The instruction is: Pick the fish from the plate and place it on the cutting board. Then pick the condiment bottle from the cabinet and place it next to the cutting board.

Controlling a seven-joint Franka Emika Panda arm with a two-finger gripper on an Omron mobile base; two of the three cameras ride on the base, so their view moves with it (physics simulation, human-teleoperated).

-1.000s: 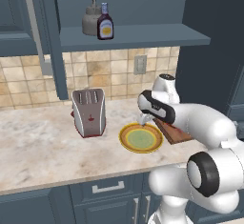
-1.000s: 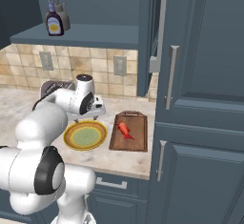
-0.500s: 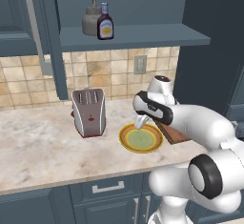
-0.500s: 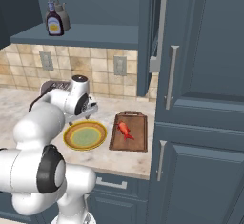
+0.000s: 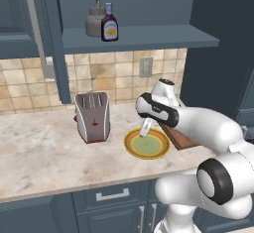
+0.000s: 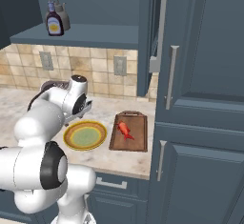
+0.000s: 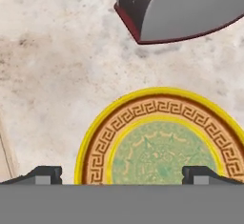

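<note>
— What does your arm (image 5: 208, 128) look like from the base cameras?

— You have a glossy white shell of thick, rounded segments, swelling into bulbous housings at each joint. Each joint is capped by a round pale disc ringed in black; one big disc faces you low in the left base view, another in the right.

— And the wrist end?

— Your wrist wears a dark band with a small white cylinder on top. The claw (image 5: 145, 129) carries slim pale fingers; in the hand view its tips (image 7: 45, 174) are small, dark and blocky.
</note>
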